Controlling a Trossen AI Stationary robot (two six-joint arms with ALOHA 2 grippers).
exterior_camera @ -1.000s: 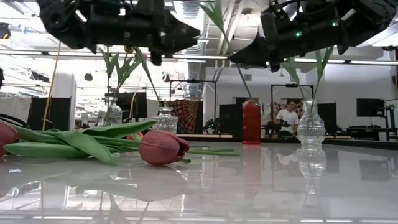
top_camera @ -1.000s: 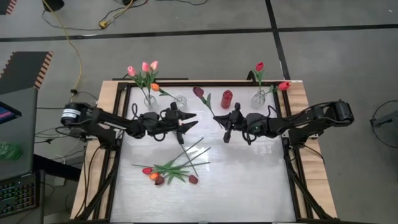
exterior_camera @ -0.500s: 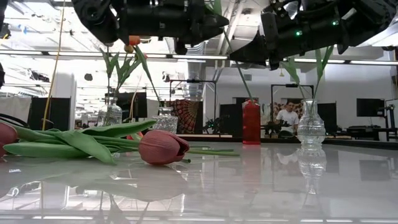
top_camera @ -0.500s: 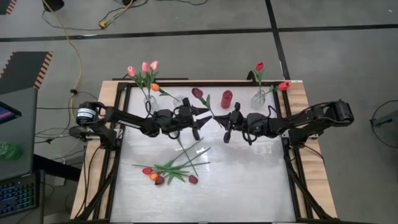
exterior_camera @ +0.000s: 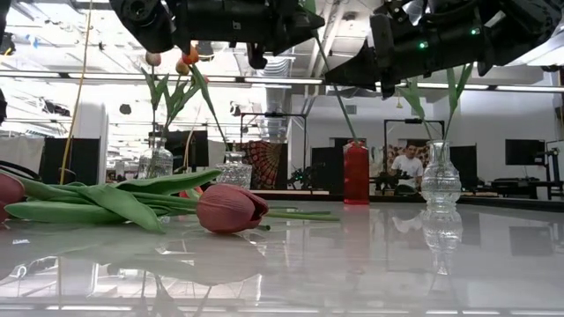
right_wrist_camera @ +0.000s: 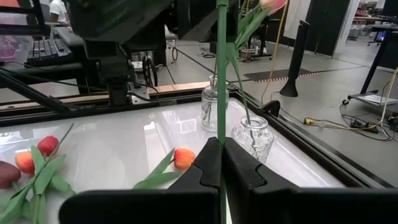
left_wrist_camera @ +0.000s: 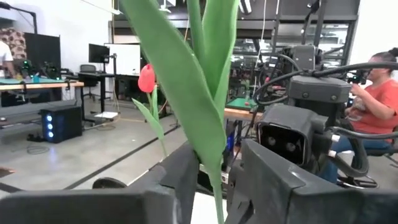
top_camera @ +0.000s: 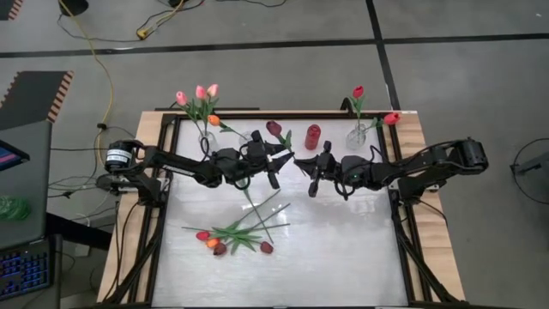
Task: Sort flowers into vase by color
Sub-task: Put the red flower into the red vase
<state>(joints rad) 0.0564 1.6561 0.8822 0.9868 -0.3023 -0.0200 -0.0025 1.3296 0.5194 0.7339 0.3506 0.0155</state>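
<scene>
My right gripper [top_camera: 300, 163] is shut on a dark maroon tulip [top_camera: 274, 129], high over the middle of the table's far part. My left gripper [top_camera: 283, 157] is open right beside it. Its fingers [left_wrist_camera: 180, 180] stand on either side of that tulip's green leaves [left_wrist_camera: 208, 93] and stem, and I cannot tell whether they touch. Several more tulips [top_camera: 232, 238] lie in a pile on the table nearer the front, and the low view shows them too [exterior_camera: 231, 208]. Pink tulips [top_camera: 199, 94] stand in the far left clear vase [top_camera: 207, 139]. My right gripper pinches the maroon tulip's thin stem [right_wrist_camera: 221, 134] between its two fingers, below the leaves. The fingers lie level, come from the table's right side and cross the stem. The tulip is lifted clear, tilted, with its head up toward the far left.
A second clear vase [top_camera: 249, 137], a red vase [top_camera: 313, 136] and a clear vase with red tulips [top_camera: 358, 135] stand along the far edge. An orange tulip [top_camera: 214, 120] shows between the two left vases. A person sits in the room behind [exterior_camera: 408, 164].
My left gripper has gone toward the table's right and far edges, up to the tulip in my right gripper, and its open fingers now stand around the leaves and stem.
</scene>
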